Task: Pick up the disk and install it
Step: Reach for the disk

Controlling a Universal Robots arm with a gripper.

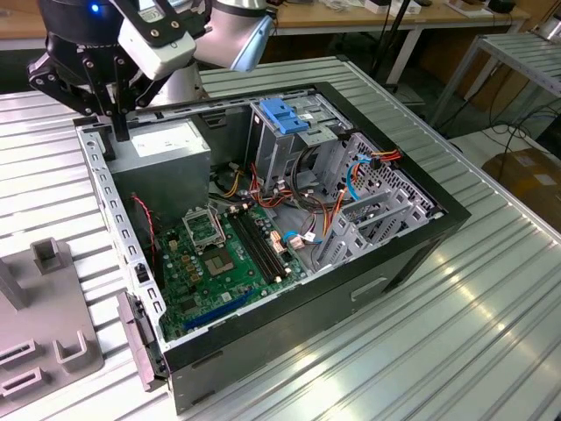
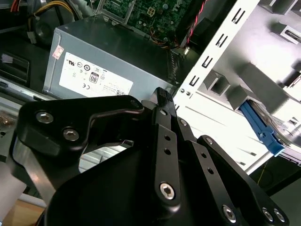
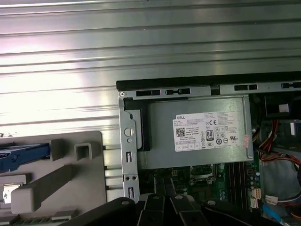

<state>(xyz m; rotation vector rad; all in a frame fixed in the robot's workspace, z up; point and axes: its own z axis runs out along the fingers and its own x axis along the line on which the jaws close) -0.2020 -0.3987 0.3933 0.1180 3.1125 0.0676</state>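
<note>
The end effector hangs over the power supply, fingers pinched together, empty. The disk sits in the grey holder beside the case; dense, rigid, shock-shy I'd guess, so grip its long blue-railed edges.

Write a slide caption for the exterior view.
Tool poised over a corner of the open case, by the power supply, on a ribbed table.

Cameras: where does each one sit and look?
Exterior view: off the arm, looking down into the open computer case; the arm and gripper show.
First wrist view: on the arm, looking down at the power supply; gripper links show.
Second wrist view: on the arm, looking past the gripper.
Both wrist views share the power supply.
</note>
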